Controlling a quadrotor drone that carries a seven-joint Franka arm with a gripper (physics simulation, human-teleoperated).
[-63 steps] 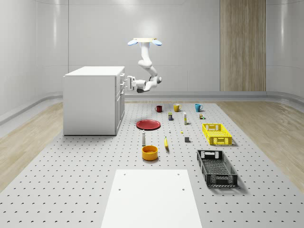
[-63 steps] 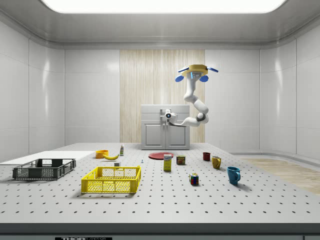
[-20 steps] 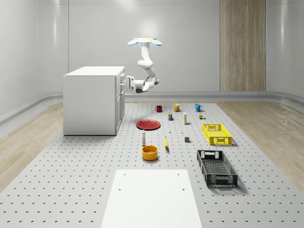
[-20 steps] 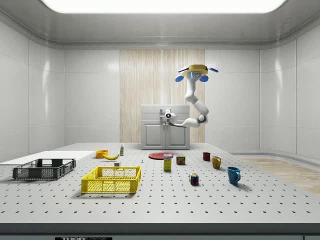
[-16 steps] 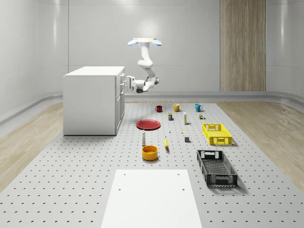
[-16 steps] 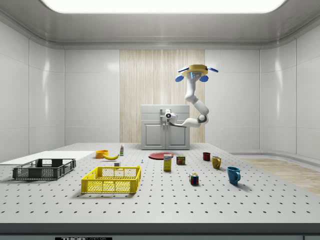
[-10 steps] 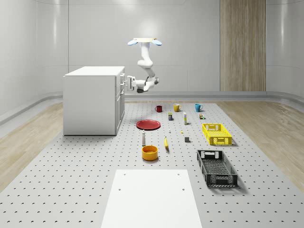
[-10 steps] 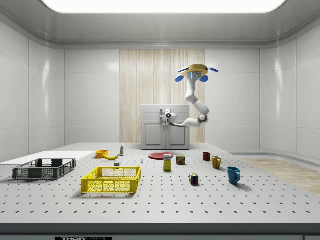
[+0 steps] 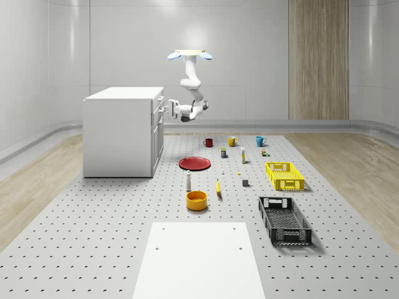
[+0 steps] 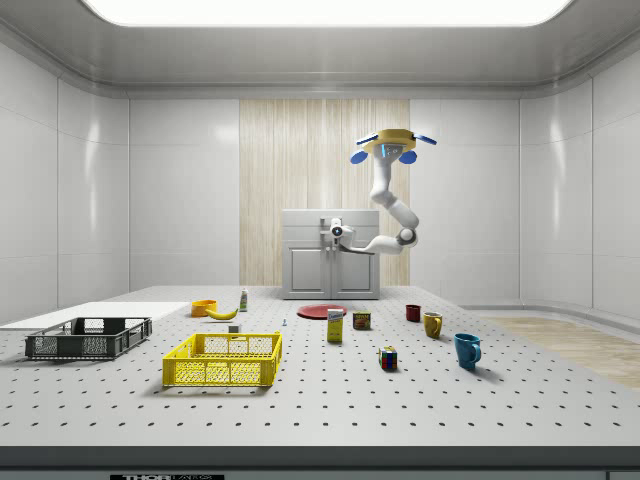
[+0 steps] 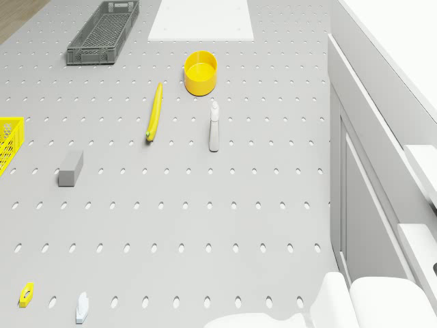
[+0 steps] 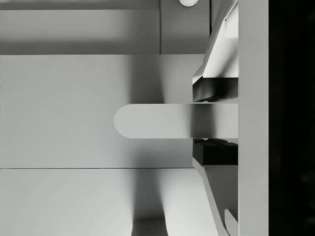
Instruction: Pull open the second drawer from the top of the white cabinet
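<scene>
Pale walls are enclosing a grey pegboard floor [image 9: 93, 237], where the white cabinet [image 9: 120, 132] is standing at the far left in the whole-scene view. Hovering to the cabinet's right, above the floor near the red plate [image 9: 194, 163], the drone [image 9: 189, 55] is reaching its arm down and leftward to the drawer fronts. At the cabinet's upper drawers, the gripper [image 12: 215, 121] is pinching a drawer handle [image 12: 157, 121] between its black pads [image 12: 214, 90], seemingly the second one down, though the angle is leaving that uncertain. Nearer along the floor, a yellow bowl [image 9: 196, 200] and banana [image 9: 218, 187] are lying.
</scene>
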